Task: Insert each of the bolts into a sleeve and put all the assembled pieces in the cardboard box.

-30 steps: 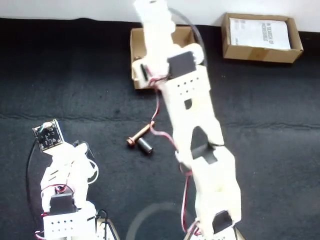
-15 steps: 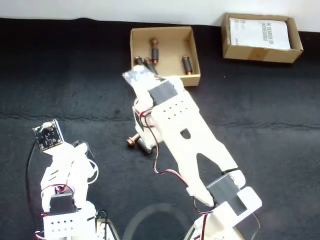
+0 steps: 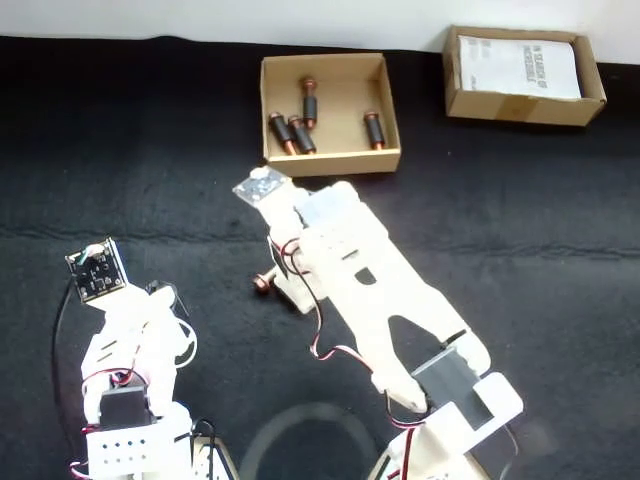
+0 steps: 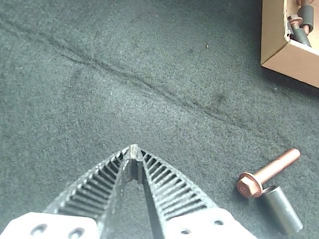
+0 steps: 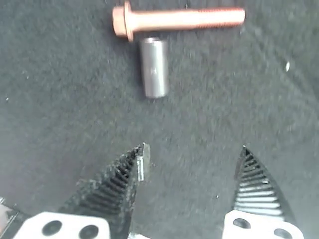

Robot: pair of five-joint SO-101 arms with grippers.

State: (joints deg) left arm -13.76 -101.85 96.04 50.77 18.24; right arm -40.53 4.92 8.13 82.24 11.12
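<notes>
Here, the dark counter [image 3: 540, 300] is being shared by two grippers. The right gripper [image 5: 194, 148] is being held over its middle, fingers spread wide and empty. The left gripper [image 4: 133, 148] is being held at the near left, fingers pressed together on nothing. The cardboard box [image 3: 335, 162] is being seen at the far middle, and a second box [image 3: 520, 108] at the far right. The loose bolt [image 5: 179, 20] and sleeve [image 5: 153, 67] are being seen near the centre, just beside each other, the sleeve's end by the bolt's head.

A pick of one of them is probably being prepared. The fingers are best being closed across that piece alone, so that its neighbour is not being knocked away.

Counted: two grippers, two boxes, four assembled pieces [image 3: 309, 100] in the cardboard box, one bolt, one sleeve.
</notes>
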